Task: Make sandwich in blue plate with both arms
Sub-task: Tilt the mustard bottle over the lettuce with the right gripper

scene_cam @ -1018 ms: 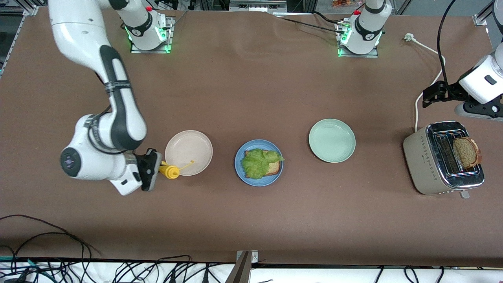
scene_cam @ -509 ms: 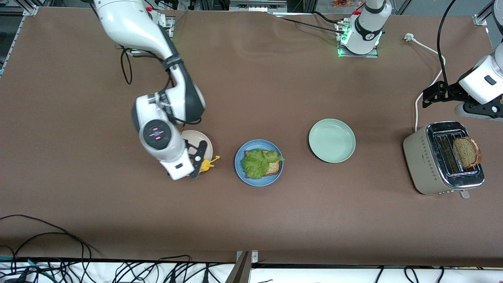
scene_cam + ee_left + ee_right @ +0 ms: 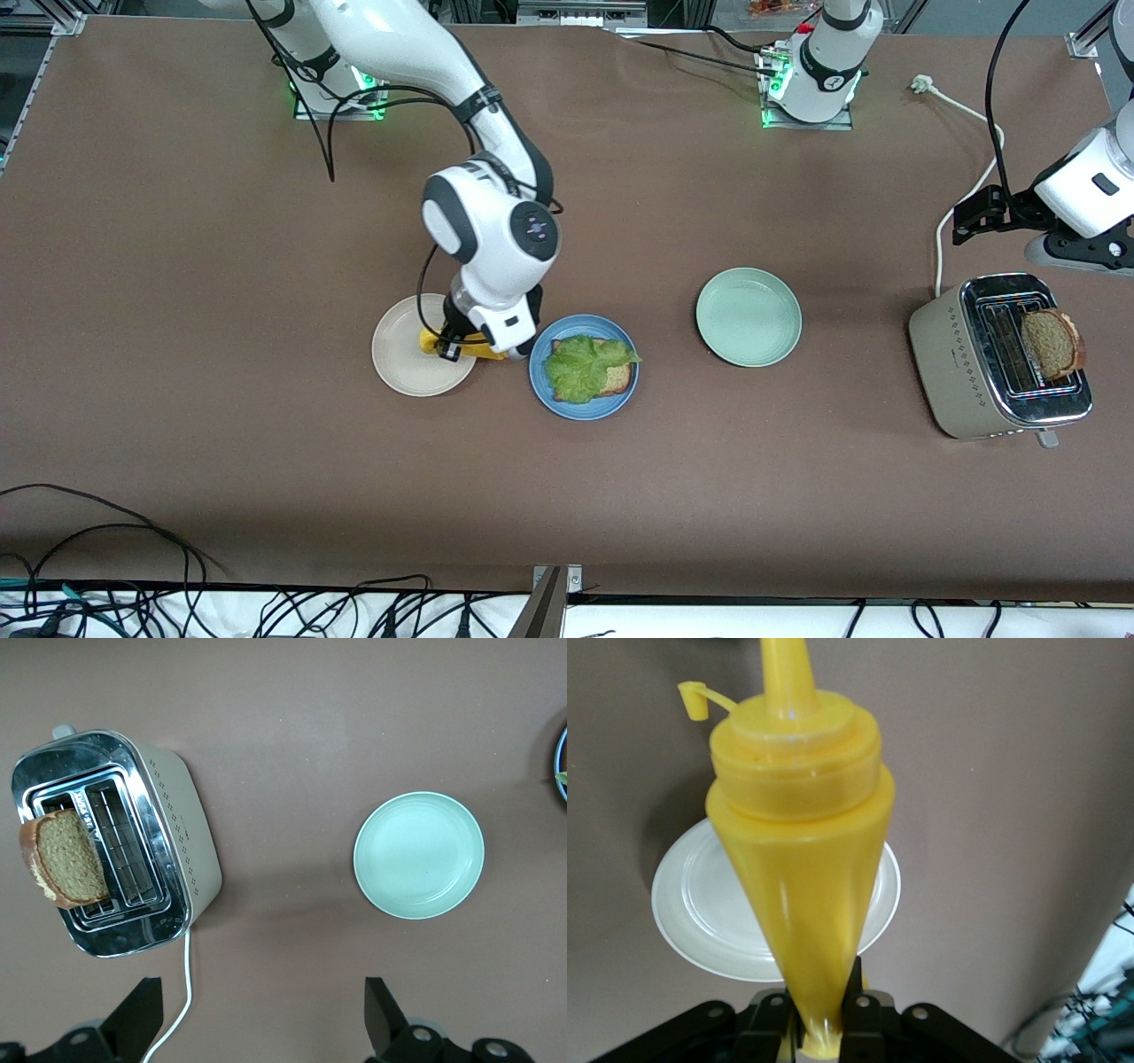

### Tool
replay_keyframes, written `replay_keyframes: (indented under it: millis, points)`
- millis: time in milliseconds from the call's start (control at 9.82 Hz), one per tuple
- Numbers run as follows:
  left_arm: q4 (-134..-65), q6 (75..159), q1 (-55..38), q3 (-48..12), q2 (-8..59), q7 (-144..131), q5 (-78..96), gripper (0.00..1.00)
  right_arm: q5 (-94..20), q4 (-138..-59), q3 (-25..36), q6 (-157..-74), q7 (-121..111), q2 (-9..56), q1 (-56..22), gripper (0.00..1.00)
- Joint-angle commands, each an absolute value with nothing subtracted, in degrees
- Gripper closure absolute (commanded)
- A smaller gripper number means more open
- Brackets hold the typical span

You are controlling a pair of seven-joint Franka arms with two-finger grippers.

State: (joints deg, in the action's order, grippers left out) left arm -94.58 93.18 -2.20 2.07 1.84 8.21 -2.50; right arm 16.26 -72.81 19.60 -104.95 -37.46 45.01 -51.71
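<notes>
Brown matte table (image 3: 567, 496), cable tangle (image 3: 106, 585) along its camera-side edge, aluminium frame rails at the arms' end.

Landmark: blue plate (image 3: 543, 386), mid-table. On it one bread slice (image 3: 618, 379) with a green lettuce leaf (image 3: 580, 365) on top, covering most of the slice; the slice's one bare corner points toward the left arm's end. Slice is square, no real long axis.

Right gripper (image 3: 468, 346) is over the blue-plate side of the beige plate (image 3: 403, 368), which sits just beside the blue plate toward the right arm's end. Fingers clamped on a yellow squeeze bottle (image 3: 802, 842). In the right wrist view the bottle's long axis runs straight out from the fingers, nozzle away from the gripper, cap hanging loose on its tether.

Pale green plate (image 3: 749, 316) is near the blue plate toward the left arm's end. Well apart the same way: toaster (image 3: 974, 381) with the second bread slice (image 3: 1052, 342) sticking out of a slot.

Left gripper (image 3: 266, 1014) waits above the table by the toaster, jaws spread wide, holding nothing.
</notes>
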Motion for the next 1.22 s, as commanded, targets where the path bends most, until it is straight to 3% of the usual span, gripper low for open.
replay_keyframes:
  millis: [0,611,1120]
  points:
    - [-91.9,93.2,-1.8,3.1,4.1,9.1,-3.8,0.0,19.3,-66.8,27.5,-98.5,-31.7,53.2,-60.9,1.0]
    - [-90.6,98.0,-1.8,10.4,8.3,9.6,-3.0,0.0,22.3,-66.7,29.5,-99.3,-22.9,59.6,-65.6,1.0]
    - [-90.6,102.1,-1.7,14.4,12.0,14.1,-2.8,0.0,22.1,-66.6,30.3,-99.4,-26.3,57.2,-64.8,1.0]
